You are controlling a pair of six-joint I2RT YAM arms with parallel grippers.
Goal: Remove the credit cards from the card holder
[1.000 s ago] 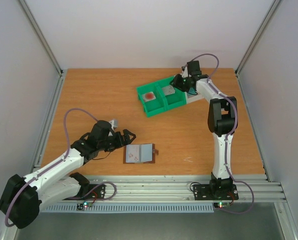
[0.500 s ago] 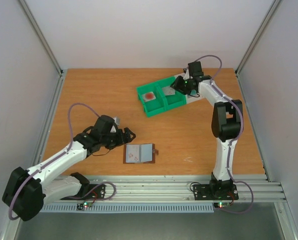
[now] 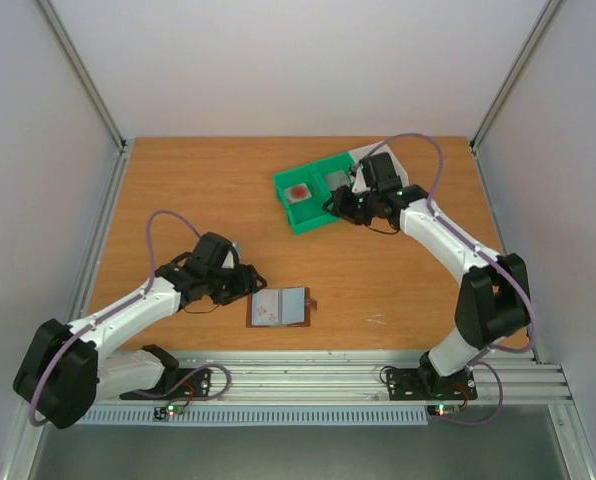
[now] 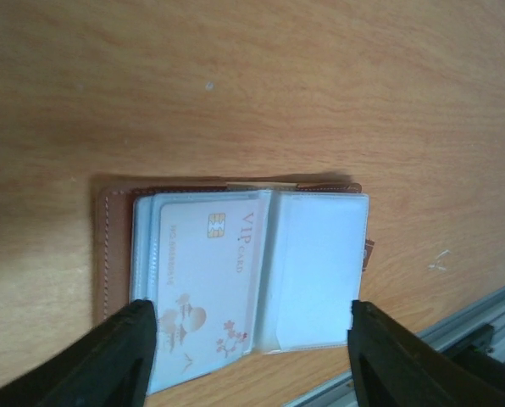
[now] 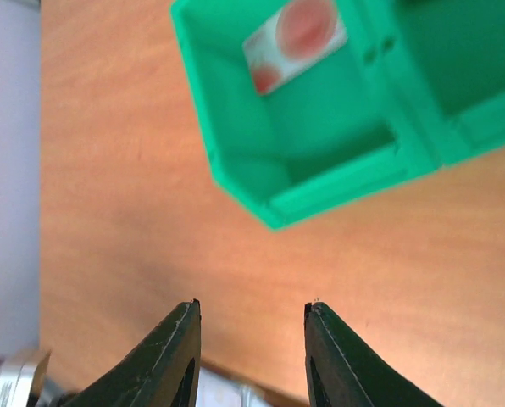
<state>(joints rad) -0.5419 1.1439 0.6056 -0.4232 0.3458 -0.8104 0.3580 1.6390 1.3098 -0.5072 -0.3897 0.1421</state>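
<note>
Left wrist — end effector [image 4: 250, 307] spread above card holder [image 4: 310, 270].

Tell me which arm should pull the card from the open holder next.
Left. The left pincer hangs open just beside the card holder, with the whitish card framed between its fingers. The right pincer is empty, far off by the green bin.

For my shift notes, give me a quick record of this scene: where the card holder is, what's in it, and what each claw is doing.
card holder: lying open on the table, near its front edge
card: whitish with pink marks, tucked in one pocket, not yet out
left claw: open, over the holder
right claw: open, empty, over bare table beside the green bin
</note>
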